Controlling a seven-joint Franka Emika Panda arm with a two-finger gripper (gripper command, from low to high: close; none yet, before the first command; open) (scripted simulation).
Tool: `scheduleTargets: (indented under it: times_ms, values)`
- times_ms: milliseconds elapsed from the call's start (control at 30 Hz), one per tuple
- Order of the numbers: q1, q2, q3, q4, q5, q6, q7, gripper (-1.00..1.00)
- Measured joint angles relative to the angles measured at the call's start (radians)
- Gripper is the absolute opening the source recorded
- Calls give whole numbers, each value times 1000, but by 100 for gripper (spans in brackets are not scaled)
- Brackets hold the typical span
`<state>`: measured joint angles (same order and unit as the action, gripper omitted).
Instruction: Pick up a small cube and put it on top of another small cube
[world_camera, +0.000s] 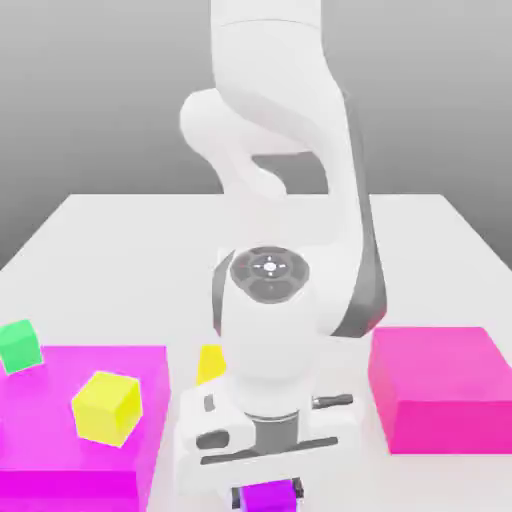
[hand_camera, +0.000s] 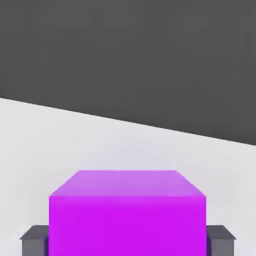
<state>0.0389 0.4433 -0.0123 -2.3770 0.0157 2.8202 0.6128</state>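
1. Exterior view: the gripper is low at the near side of the table, with the purple cube between its fingers. They stand apart by just the cube's width.
2. Well off from the fingers, toward the exterior view's left, the yellow cube sits on the magenta block, and the green cube is farther back, near that block's far edge. A yellow piece shows behind the hand, partly hidden. The pink block is off to the exterior view's right of the fingers. Which cube is to be the base, I cannot tell; the yellow one looks a fair candidate.
3. Hand view: the purple cube lies squarely between the fingers, one against each of two opposite faces, with no gap that I can see. I read this as a grip. Whether it bears on the table I cannot tell.
4. Handling, as a judgement: the cube looks light, stiff and hardly fragile. Its smooth faces might slip or twist if pinched near an edge, so the middle of two opposite side faces is the place to hold. Keep it level, and leave its underside free for stacking.
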Motion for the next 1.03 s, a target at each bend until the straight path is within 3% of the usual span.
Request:
scheduleTargets:
  times_ms: [100, 267, 567, 700, 733, 933, 1033]
  values:
    - [-1, -1, 1, 0, -1, -1, 1, -100]
    - [-1, -152, -13, -16, -9, -121, 1, -100]
    - [-174, -281, -256, 131, 17, -369, 217, -100]
    - [-267, -231, -344, 189, 94, -426, 323, -100]
    - [-282, -199, -350, 190, 118, -404, 326, 100]
    - [-288, -183, -354, 191, 127, -394, 329, 100]
    - [-283, -243, -372, 216, 90, -475, 363, 100]
